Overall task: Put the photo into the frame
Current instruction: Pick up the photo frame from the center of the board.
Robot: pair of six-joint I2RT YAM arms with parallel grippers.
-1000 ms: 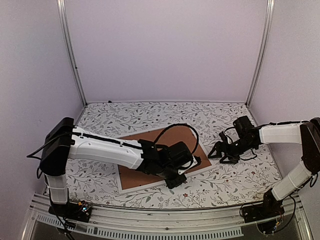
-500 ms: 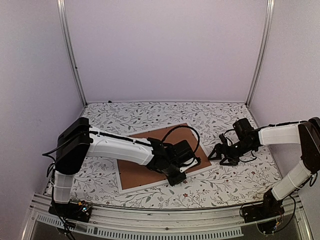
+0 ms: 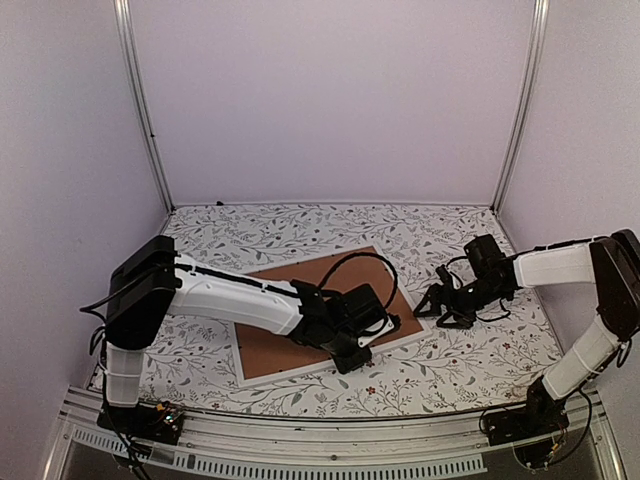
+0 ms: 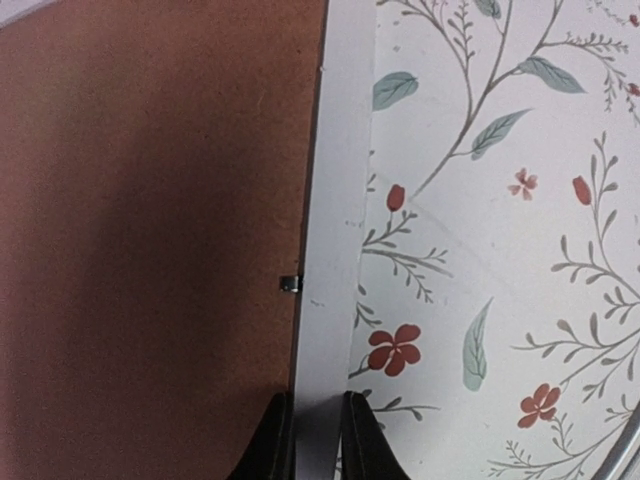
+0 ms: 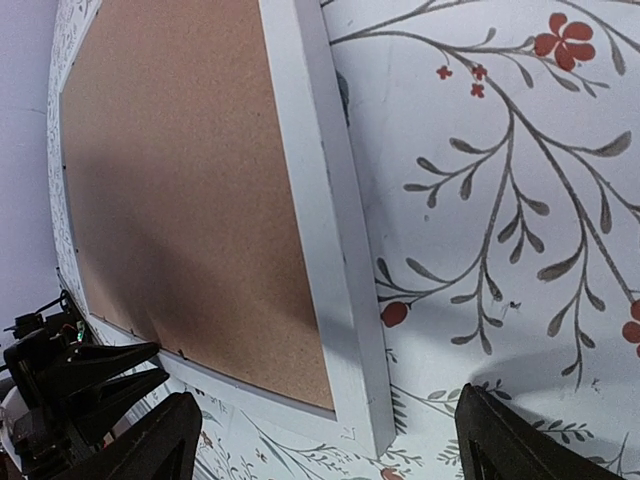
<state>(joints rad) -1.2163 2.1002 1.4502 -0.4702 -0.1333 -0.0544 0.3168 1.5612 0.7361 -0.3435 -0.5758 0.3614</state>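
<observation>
One cam (wrist) shows L gripper pinching frame.

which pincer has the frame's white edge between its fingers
The left pincer: its fingers close on either side of the white rim of the frame. The right pincer hangs wide open beside its corner.

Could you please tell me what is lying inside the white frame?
A brown backing board fills the frame. Anything beneath the board, the photo included, is covered and cannot be seen.
</observation>
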